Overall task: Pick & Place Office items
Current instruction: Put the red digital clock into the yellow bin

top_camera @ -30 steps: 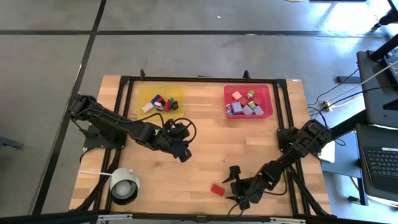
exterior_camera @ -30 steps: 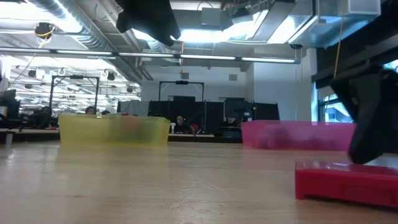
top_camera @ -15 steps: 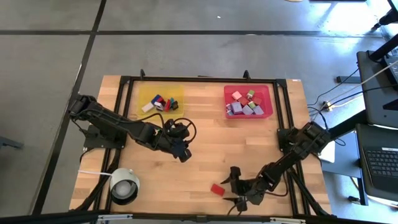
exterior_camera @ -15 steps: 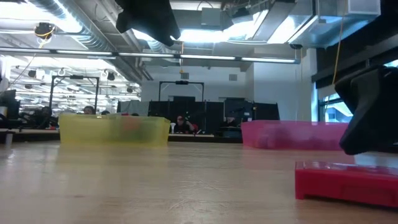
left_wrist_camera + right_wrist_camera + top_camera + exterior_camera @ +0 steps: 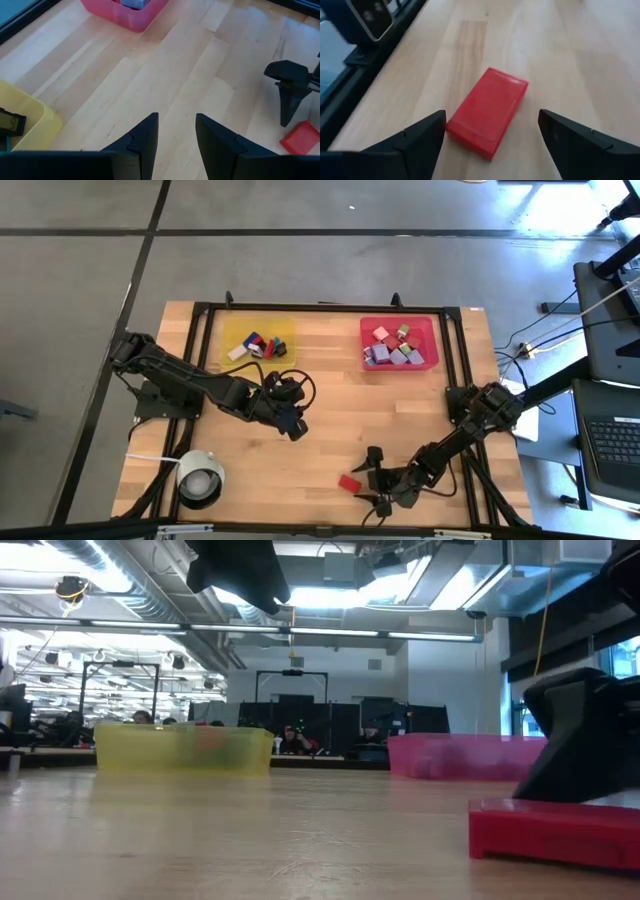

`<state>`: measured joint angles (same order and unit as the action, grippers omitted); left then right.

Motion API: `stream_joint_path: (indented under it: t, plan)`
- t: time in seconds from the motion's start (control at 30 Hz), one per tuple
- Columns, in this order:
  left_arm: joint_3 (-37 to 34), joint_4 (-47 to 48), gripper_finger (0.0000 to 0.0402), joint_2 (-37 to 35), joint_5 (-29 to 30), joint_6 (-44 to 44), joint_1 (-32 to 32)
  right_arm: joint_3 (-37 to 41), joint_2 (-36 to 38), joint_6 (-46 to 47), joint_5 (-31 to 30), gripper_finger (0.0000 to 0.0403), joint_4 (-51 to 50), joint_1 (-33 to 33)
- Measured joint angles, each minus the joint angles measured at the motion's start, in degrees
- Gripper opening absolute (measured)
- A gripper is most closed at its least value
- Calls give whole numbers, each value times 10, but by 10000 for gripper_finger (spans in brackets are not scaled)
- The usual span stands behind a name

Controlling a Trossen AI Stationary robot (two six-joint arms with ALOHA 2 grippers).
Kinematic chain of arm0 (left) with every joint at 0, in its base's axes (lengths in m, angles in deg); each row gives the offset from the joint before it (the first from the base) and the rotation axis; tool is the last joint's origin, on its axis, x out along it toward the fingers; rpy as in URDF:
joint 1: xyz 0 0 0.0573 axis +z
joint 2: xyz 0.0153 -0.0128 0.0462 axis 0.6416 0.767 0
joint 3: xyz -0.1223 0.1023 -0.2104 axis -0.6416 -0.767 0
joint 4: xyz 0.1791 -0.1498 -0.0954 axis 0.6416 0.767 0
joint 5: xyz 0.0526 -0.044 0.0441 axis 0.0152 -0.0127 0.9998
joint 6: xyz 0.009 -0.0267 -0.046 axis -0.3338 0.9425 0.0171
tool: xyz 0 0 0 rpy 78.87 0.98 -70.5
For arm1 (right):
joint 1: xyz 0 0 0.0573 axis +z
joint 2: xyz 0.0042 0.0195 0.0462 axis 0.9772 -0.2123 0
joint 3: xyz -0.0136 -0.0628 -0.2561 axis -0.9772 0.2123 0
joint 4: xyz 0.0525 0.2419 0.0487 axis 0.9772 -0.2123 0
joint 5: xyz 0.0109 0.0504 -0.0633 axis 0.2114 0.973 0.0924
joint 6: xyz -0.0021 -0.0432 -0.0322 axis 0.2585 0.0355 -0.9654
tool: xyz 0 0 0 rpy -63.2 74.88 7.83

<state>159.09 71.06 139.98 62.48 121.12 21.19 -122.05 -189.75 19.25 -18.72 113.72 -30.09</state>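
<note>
Pick step underway: high view, right gripper low beside red block near table's front edge, left gripper waiting mid-table, fingers partly apart, empty; right wrist view, fingers spread either side of block, unclosed; next, lower and close.

Right end effector open beside red block
</note>
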Motion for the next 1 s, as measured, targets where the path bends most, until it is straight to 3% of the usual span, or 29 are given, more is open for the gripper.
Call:
stream_joint_path:
  t: [0.33,0.57,0.7,1.0]
  plan:
    - [0,0,127,0,0,0,0,0,2,-74,-21,320,-2,-11]
    - [0,0,127,0,0,-9,0,-1,5,48,41,309,-34,-29]
    - [0,0,127,0,0,-9,0,-2,7,97,45,285,-44,-34]
    - [0,0,127,0,0,-9,0,-1,4,79,13,201,-47,-36]
